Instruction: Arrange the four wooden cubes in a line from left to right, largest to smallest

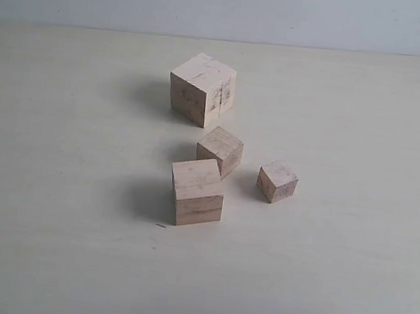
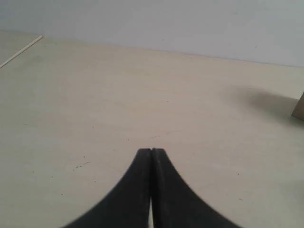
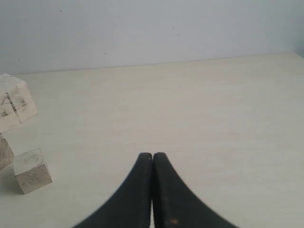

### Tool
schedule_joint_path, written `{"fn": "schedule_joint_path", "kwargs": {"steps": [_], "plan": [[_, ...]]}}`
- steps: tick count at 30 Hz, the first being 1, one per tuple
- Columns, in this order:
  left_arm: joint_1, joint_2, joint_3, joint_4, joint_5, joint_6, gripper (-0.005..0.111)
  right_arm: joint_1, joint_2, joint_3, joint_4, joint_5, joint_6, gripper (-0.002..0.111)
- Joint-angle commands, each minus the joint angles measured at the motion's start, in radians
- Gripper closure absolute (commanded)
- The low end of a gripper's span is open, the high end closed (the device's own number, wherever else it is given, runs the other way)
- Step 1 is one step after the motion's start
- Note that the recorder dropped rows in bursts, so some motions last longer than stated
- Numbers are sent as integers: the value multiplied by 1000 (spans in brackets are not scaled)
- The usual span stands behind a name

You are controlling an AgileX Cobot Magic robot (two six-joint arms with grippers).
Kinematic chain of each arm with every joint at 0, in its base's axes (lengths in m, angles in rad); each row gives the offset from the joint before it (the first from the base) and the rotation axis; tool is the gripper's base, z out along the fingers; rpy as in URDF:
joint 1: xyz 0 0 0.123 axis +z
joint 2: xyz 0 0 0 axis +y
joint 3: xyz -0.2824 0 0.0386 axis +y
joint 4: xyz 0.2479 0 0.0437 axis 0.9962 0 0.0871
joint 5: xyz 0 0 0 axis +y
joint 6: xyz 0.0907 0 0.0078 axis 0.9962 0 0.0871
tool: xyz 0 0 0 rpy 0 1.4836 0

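Four pale wooden cubes sit mid-table in the exterior view. The largest cube [image 1: 202, 89], with dark smudges and a crack line, stands farthest back. A second cube [image 1: 197, 192] is nearest the front. A third cube [image 1: 220, 150] touches its back corner. The smallest cube [image 1: 277, 181] lies apart to the right. No arm shows in the exterior view. My left gripper [image 2: 151, 151] is shut with nothing in it, over bare table; a cube's edge [image 2: 299, 107] peeks in at that view's border. My right gripper [image 3: 152, 155] is shut and empty, away from the smallest cube [image 3: 32, 176] and largest cube [image 3: 14, 102].
The pale table [image 1: 46, 244] stretches wide on all sides of the cubes, ending at a grey wall [image 1: 228, 6] behind. A table edge line [image 2: 19, 52] shows in the left wrist view.
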Motion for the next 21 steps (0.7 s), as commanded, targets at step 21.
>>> {"fn": "schedule_joint_path", "kwargs": {"steps": [21], "plan": [[-6, -6, 3, 2, -12, -4, 107, 3, -6, 4, 46, -149, 1, 108]]}}
